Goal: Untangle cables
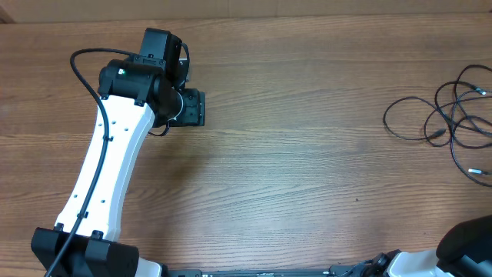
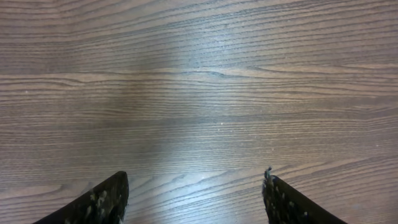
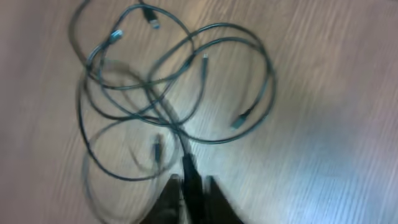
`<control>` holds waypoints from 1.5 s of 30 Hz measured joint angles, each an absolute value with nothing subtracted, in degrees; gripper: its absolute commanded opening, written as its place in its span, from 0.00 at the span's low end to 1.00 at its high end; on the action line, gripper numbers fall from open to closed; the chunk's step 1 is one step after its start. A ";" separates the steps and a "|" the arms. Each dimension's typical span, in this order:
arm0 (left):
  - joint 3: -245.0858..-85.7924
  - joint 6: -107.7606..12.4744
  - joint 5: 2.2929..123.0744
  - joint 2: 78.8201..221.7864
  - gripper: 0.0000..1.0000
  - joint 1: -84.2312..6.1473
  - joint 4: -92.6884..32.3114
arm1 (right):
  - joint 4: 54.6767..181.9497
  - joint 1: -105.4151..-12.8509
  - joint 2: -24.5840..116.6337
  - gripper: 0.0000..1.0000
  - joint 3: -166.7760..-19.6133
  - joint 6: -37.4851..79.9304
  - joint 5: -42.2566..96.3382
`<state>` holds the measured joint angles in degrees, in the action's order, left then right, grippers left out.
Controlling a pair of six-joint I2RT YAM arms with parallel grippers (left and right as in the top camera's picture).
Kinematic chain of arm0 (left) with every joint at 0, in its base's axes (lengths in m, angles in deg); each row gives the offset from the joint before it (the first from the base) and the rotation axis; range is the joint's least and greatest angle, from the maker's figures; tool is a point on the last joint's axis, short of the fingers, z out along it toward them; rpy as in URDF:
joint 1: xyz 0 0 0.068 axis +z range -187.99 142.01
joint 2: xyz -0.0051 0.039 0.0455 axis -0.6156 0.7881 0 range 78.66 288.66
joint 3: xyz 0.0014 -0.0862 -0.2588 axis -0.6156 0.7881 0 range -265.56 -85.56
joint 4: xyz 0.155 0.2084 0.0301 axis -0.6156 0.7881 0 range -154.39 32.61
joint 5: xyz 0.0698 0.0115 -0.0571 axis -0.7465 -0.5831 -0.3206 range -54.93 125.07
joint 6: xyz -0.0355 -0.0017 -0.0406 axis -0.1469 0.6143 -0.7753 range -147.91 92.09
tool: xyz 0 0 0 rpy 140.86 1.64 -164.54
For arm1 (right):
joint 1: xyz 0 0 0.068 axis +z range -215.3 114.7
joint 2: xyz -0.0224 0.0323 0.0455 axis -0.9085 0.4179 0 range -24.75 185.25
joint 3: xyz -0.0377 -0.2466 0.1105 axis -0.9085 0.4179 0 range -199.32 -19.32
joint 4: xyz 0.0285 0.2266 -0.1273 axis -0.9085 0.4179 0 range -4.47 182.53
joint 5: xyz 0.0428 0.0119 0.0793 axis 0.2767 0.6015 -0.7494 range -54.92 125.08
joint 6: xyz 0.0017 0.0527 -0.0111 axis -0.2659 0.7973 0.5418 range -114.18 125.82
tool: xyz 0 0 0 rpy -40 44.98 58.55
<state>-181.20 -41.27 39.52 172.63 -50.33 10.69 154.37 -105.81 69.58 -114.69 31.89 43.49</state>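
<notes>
The cables (image 1: 452,117) lay in loose, overlapping loops at the table's (image 1: 307,177) far right edge. The tangle ran mostly left to right, with one strand trailing toward the near side. The right gripper (image 3: 193,185), blurred, was pinched together on a strand. The left gripper (image 2: 194,179) stood spread wide over bare wood, holding nothing.

Black cables (image 1: 450,115), brown wood-grain table (image 1: 307,154)
</notes>
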 measured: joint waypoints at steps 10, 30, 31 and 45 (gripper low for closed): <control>-181.18 -41.25 39.49 172.63 0.72 -50.33 11.09 | 153.49 -102.95 69.58 0.81 -114.69 26.38 29.96; -181.20 -47.44 30.73 172.63 0.99 -49.54 27.61 | 167.72 -62.84 69.58 1.00 -114.69 7.37 25.92; -181.20 -47.63 30.42 172.63 1.00 -49.46 29.14 | 168.35 -61.57 69.58 1.00 -114.69 7.72 26.55; -162.84 -49.38 28.76 148.96 1.00 -49.35 20.12 | 158.13 -50.75 49.58 1.00 -101.29 18.42 35.60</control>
<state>-162.84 -49.38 28.76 148.96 -49.35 20.12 158.13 -50.75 49.58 -101.29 18.42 35.60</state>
